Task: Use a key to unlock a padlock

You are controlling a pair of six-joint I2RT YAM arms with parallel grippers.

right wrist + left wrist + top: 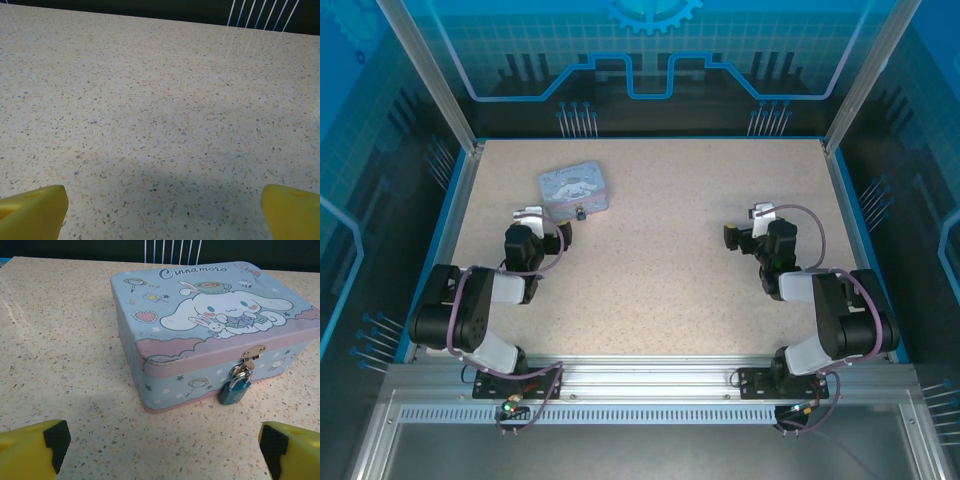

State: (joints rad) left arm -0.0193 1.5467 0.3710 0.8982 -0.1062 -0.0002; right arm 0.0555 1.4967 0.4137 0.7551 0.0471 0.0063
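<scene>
A small teal padlock (pixel 234 391) with a silver shackle hangs from the hasp on the front of a pale blue cartoon-printed tin (pixel 200 315). It rests against the tin's lower edge. From above, the padlock (pixel 580 213) is a dark speck in front of the tin (pixel 575 189). My left gripper (pixel 165 440) is open, its yellow fingertips (pixel 35 447) spread wide a short way in front of the tin. It (pixel 542 218) sits just left of the padlock. My right gripper (pixel 164 205) is open over bare tabletop, at the right side (pixel 748 222). The key is out of view.
The speckled beige tabletop (pixel 650 260) is bounded by blue rails and dark enclosure walls. Both arm bases stand on the metal rail (pixel 640 385) at the near edge.
</scene>
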